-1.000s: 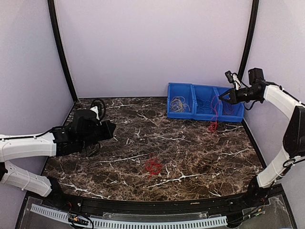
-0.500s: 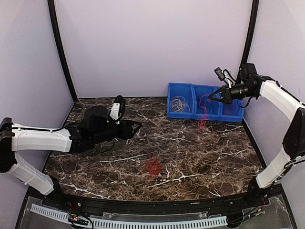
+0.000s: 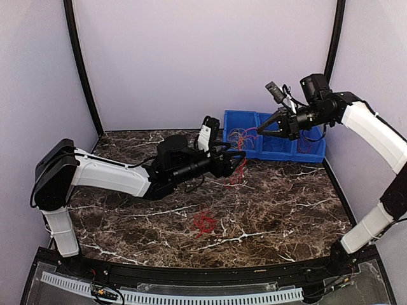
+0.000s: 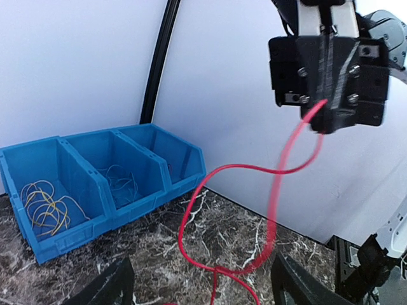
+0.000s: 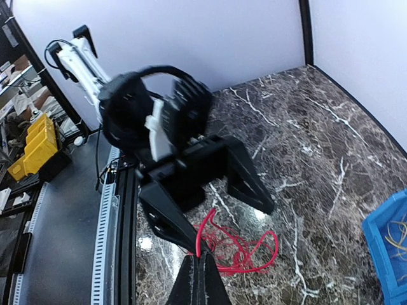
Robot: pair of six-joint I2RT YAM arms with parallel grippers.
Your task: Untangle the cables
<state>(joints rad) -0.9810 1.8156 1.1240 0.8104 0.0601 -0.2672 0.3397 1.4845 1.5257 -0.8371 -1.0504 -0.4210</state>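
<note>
Showing the right gripper (image 3: 262,130) pinched shut on one end of a red cable (image 4: 272,216), which hangs from its fingertips in loose curves toward the marble tabletop (image 3: 286,203). Just below and ahead of that gripper, the left gripper (image 3: 236,162) stands with its jaws spread wide. The dangling cable passes between its fingers, and no contact is discernible. Beneath and beyond the right gripper sits a blue three-compartment bin (image 3: 276,152). Yellow cables (image 4: 43,206) lie in the compartment nearest the left gripper, and thin blue cables (image 4: 121,181) lie in the middle one. A separate red tangle (image 3: 205,221) rests on the tabletop, well apart from both grippers, on the side toward the arm bases.
</note>
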